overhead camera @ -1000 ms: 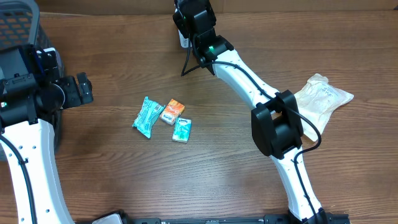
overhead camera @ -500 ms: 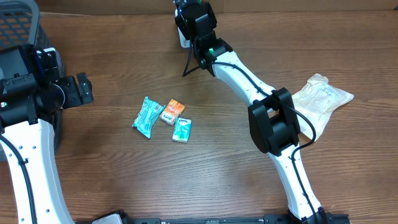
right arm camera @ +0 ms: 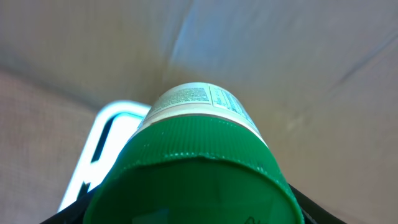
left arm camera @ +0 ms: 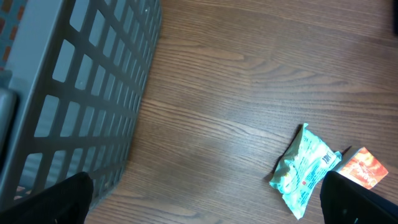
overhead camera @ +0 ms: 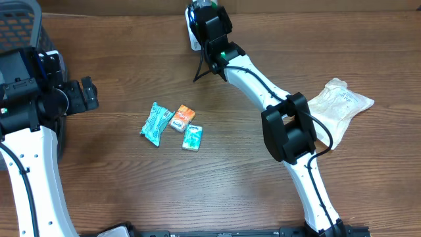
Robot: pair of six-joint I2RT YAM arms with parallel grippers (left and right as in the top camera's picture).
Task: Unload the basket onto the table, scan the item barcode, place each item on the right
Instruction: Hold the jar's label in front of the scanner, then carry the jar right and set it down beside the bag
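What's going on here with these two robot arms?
The right arm's fingers hold a white plastic bottle with a green ribbed cap at the far edge of the wooden table. The bottle is close to a white glowing-framed device, probably the barcode scanner. The left arm's fingers are open and empty beside the grey plastic basket. A teal foil packet, an orange packet and a small teal box lie untouched mid-table.

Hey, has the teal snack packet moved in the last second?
No. The teal snack packet lies in the same spot, beside the orange packet.
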